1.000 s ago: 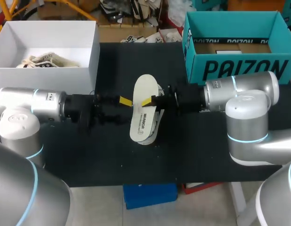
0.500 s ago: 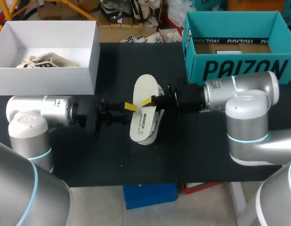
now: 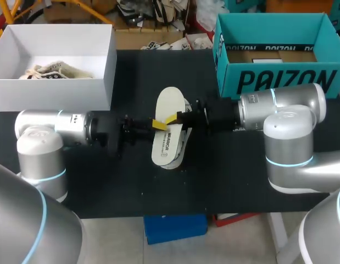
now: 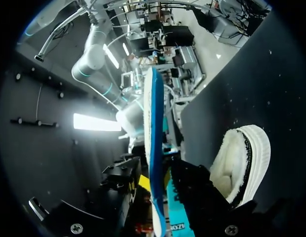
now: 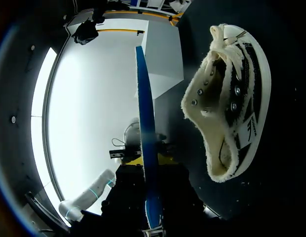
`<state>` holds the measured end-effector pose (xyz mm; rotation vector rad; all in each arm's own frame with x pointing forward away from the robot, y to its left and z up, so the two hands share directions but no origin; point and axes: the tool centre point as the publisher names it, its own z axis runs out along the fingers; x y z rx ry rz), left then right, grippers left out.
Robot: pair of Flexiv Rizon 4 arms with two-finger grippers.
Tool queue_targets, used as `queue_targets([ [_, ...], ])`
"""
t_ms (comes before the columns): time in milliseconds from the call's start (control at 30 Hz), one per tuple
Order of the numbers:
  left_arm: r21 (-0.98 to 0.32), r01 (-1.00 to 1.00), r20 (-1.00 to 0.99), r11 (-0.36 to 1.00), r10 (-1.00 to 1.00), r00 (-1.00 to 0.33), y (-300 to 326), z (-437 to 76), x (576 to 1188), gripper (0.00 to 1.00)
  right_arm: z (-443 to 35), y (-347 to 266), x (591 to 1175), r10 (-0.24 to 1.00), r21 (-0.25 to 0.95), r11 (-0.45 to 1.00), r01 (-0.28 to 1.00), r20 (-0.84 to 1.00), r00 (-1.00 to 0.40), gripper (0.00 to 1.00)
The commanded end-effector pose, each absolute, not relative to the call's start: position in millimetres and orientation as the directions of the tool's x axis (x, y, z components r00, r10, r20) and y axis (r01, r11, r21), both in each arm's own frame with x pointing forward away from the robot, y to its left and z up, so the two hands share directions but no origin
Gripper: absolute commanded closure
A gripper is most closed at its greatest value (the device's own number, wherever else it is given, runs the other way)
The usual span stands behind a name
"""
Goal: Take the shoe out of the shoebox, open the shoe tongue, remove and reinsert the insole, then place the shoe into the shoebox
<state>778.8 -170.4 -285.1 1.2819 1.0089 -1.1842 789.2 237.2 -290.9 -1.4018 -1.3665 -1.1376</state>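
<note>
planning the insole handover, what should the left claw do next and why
Probably close the left claw on the insole. Its fingers straddle the insole with a gap showing on one side, so it has no grip yet, while the right claw alone holds the insole above the shoe.

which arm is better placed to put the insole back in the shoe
Right, probably: the right gripper is shut on the insole, held over the shoe. The left gripper is at the insole too, but its grip is unclear.
</note>
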Motion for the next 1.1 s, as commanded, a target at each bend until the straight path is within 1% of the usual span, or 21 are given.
queue_targets([
  [33, 0.156, 0.985, -0.986, -0.072, -0.076, 0.151, -175, -287, 781, 0.66, -292, 239, 789, 0.226, 0.022, -0.045, 0.999, 0.974, -0.011, 1.00],
  [133, 0.155, 0.985, -0.986, -0.069, -0.077, 0.150, -176, -287, 781, 0.70, -292, 239, 789, 0.226, 0.022, -0.045, 0.999, 0.974, -0.011, 1.00],
  [200, 0.156, 0.985, -0.986, -0.067, -0.076, 0.151, -176, -288, 782, 0.80, -292, 239, 789, 0.226, 0.022, -0.045, 0.999, 0.974, -0.011, 1.00],
  [233, 0.156, 0.986, -0.986, -0.066, -0.076, 0.150, -177, -288, 782, 0.80, -292, 239, 789, 0.226, 0.022, -0.045, 0.999, 0.974, -0.011, 1.00],
  [333, 0.152, 0.986, -0.986, -0.062, -0.075, 0.147, -178, -288, 783, 0.74, -292, 239, 789, 0.226, 0.022, -0.045, 0.999, 0.974, -0.011, 1.00],
  [367, 0.152, 0.986, -0.986, -0.063, -0.075, 0.148, -178, -288, 783, 0.84, -292, 239, 789, 0.226, 0.022, -0.045, 0.999, 0.974, -0.011, 1.00],
  [400, 0.153, 0.986, -0.986, -0.064, -0.076, 0.148, -179, -288, 784, 1.00, -292, 239, 789, 0.226, 0.022, -0.045, 0.999, 0.974, -0.011, 1.00],
  [633, 0.150, 0.987, -0.987, -0.059, -0.073, 0.146, -179, -286, 784, 1.00, -292, 239, 789, 0.226, 0.022, -0.045, 0.999, 0.974, -0.011, 1.00],
  [667, 0.149, 0.987, -0.987, -0.058, -0.071, 0.145, -178, -286, 785, 1.00, -292, 239, 789, 0.226, 0.022, -0.045, 0.999, 0.974, -0.011, 0.95],
  [700, 0.144, 0.988, -0.988, -0.058, -0.068, 0.140, -177, -286, 784, 1.00, -292, 239, 789, 0.226, 0.022, -0.045, 0.999, 0.974, -0.011, 0.66],
  [733, 0.142, 0.988, -0.988, -0.056, -0.067, 0.138, -175, -285, 784, 1.00, -292, 239, 789, 0.226, 0.022, -0.045, 0.999, 0.974, -0.011, 0.00],
  [967, 0.077, 0.996, -0.997, -0.054, 0.014, 0.078, -163, -277, 778, 1.00, -284, 239, 788, 0.259, 0.018, -0.049, 0.999, 0.966, -0.005, 0.00],
  [1100, 0.033, 0.996, -0.996, -0.086, 0.084, 0.040, -148, -270, 768, 1.00, -279, 235, 786, 0.320, 0.005, -0.087, 0.996, 0.947, 0.023, 0.00],
])
